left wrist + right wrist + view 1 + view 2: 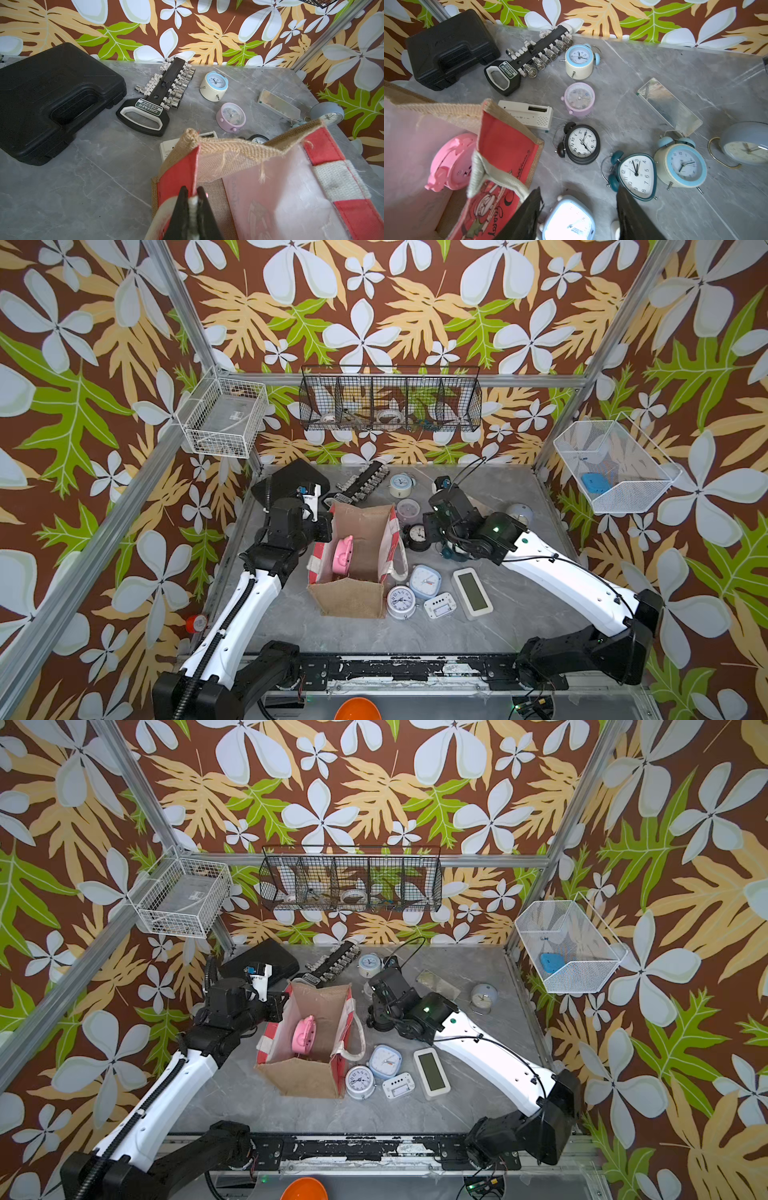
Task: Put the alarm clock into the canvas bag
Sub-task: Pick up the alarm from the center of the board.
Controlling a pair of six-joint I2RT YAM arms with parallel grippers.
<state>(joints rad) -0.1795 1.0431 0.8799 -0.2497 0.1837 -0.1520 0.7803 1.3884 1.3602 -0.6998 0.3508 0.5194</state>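
Item: pink alarm clock [343, 556]. Location: inside the canvas bag [353, 597], against its lining.
My left claw [192, 189]: pinched tight on the bag's white strap [193, 205].
My right claw [577, 188]: half spread, empty, just outside the bag's striped side. It is the nearer one to the black clock [582, 144] ahead on the worktop [519, 605].

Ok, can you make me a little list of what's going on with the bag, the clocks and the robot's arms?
bag: canvas bag, standing open on the table
inside the bag: pink alarm clock
left end effector: shut on the bag's white handle
right end effector: open, holding nothing, over the clocks beside the bag
clocks outside the bag: many, such as a black round clock and a blue square clock
not clocks: black case, socket rack
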